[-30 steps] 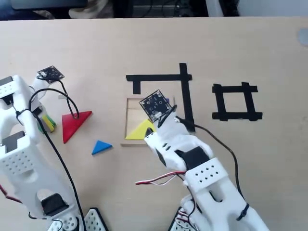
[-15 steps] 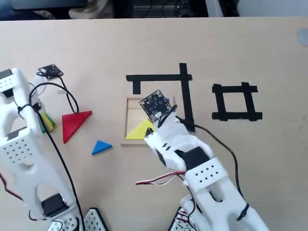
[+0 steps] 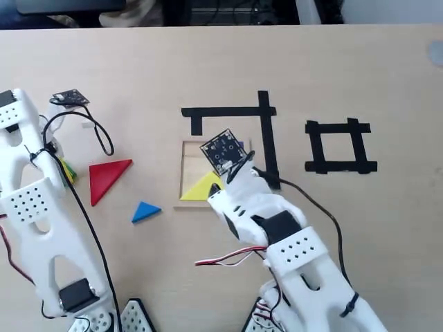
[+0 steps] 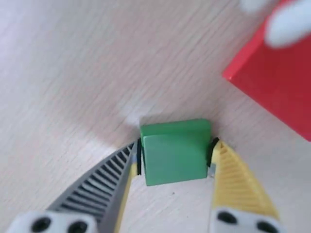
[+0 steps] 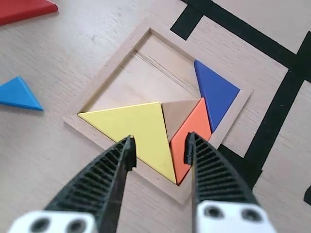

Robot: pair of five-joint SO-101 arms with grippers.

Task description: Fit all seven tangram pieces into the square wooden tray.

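**Green square gripped as the left arm shifts**

The green square (image 4: 176, 153) sits clamped between the two fingers of the left end effector (image 4: 174, 154), close to a corner of the red triangle (image 4: 277, 87) on the surface (image 3: 346, 62). Over the last second the left arm has shifted only slightly, its gripper still beside the red triangle. I judge the grasp made and the carry beginning, though I cannot tell whether the square is lifted.

The tray (image 5: 109, 73) is unchanged, holding the yellow triangle (image 5: 138, 128), a wood-coloured triangle (image 5: 180, 114), an orange piece (image 5: 192, 128) and a dark blue triangle (image 5: 214, 90). The right end effector (image 5: 159, 141) has stayed over it, fingers apart and empty. A small blue triangle (image 3: 145, 211) also waits outside, so three pieces remain.
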